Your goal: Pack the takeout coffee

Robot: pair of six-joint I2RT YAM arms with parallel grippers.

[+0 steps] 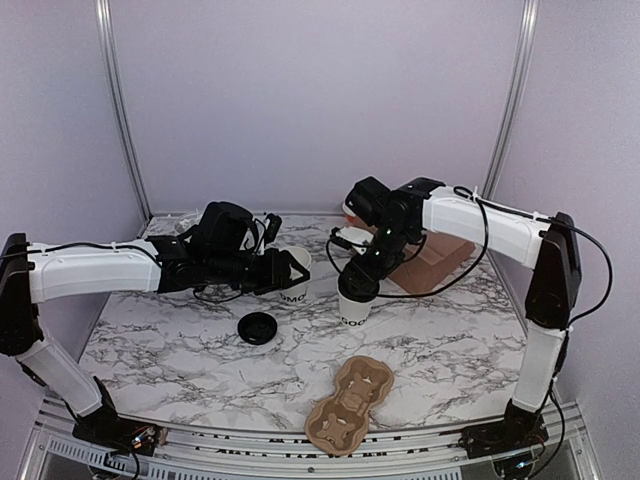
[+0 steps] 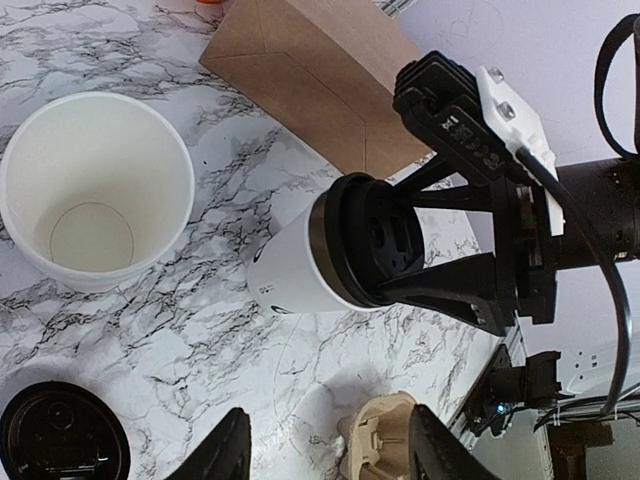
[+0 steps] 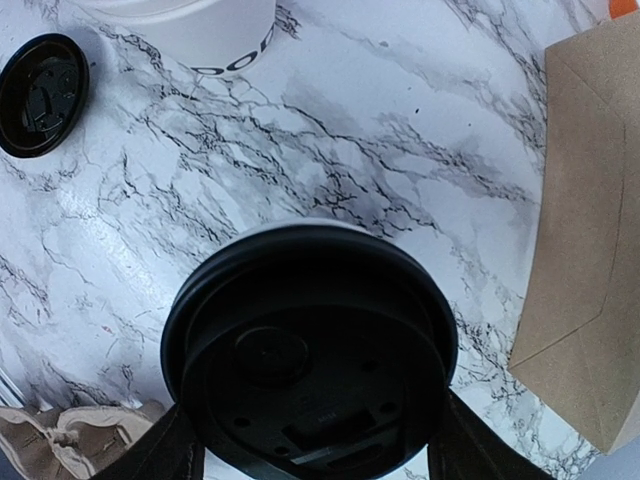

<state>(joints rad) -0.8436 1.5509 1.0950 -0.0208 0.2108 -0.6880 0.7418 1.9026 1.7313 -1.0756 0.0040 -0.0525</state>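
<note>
On a marble table point(image 1: 450, 330), seen from above: one brown paper bag point(image 1: 440, 255) at two o'clock and one cardboard cup carrier point(image 1: 350, 403) at six. Two white paper cups stand near centre. The takeout coffee point(image 1: 352, 308), lidded, is clamped at its top by the right gripper point(image 1: 362, 280). The open cup point(image 1: 296, 283) sits at its ten o'clock beside the left gripper point(image 2: 330, 415) — jaws apart, empty. One loose black lid point(image 1: 259, 327) lies at eight.

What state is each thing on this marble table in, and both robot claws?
White lettered paper cup with round black plastic lid: lidded, upright, gripped.
Second white lettered paper cup: uncovered, empty, upright.
Loose round black plastic lid: lying flat, on no cup.
Brown paper bag: lying flat, folded.
Brown moulded-pulp cup carrier: lying flat, empty.
Left gripper: open, empty.
Right gripper: shut on the lidded cup.
</note>
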